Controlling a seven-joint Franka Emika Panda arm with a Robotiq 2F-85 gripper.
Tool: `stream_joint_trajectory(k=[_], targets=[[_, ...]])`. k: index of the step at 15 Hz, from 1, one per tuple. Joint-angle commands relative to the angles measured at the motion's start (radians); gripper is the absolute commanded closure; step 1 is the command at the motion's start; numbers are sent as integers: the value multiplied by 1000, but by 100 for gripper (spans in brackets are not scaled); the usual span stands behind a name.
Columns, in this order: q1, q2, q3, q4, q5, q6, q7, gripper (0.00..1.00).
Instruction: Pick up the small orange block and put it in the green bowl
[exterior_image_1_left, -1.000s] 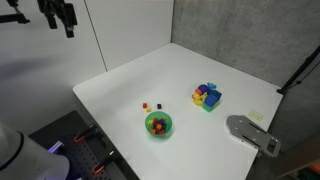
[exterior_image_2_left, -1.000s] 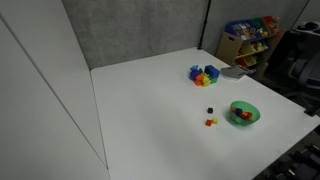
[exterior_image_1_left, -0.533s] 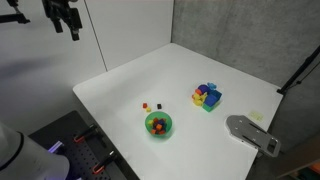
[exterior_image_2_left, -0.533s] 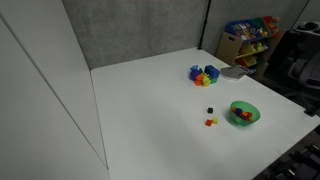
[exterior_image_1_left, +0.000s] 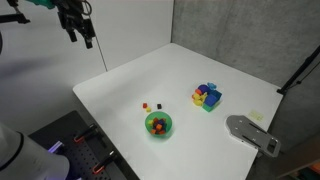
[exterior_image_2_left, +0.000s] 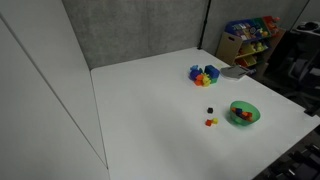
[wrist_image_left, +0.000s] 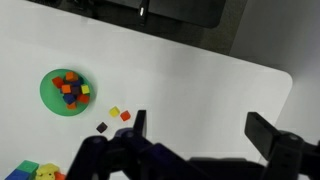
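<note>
Gripper (wrist_image_left: 200, 140) is released: jaws spread wide, nothing between them, hanging high above the table (wrist_image_left: 215, 80). The small orange block (wrist_image_left: 125, 116) lies on the table, just beside a yellow cube (wrist_image_left: 113, 112) and near a dark cube (wrist_image_left: 102, 127). It is probably light, rigid and flat-faced. It's tiny, so the jaws must nearly close. Grip the two opposite faces clear of the yellow cube (tight clearance). Beyond is the green bowl (wrist_image_left: 46, 95), which already holds several blocks.

small orange block (wrist_image_left: 125, 115) | lies near, outside | green bowl (wrist_image_left: 46, 90) | upright
</note>
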Motion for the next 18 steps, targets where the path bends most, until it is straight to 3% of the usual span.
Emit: stream_joint_trajectory(k=[1, 9, 18], targets=[[-19, 28, -1, -40, -36, 78, 2, 0], [-37, 170, -14, -128, -58, 323, -3, 0], [-50, 468, -32, -102, -127, 585, -38, 0]])
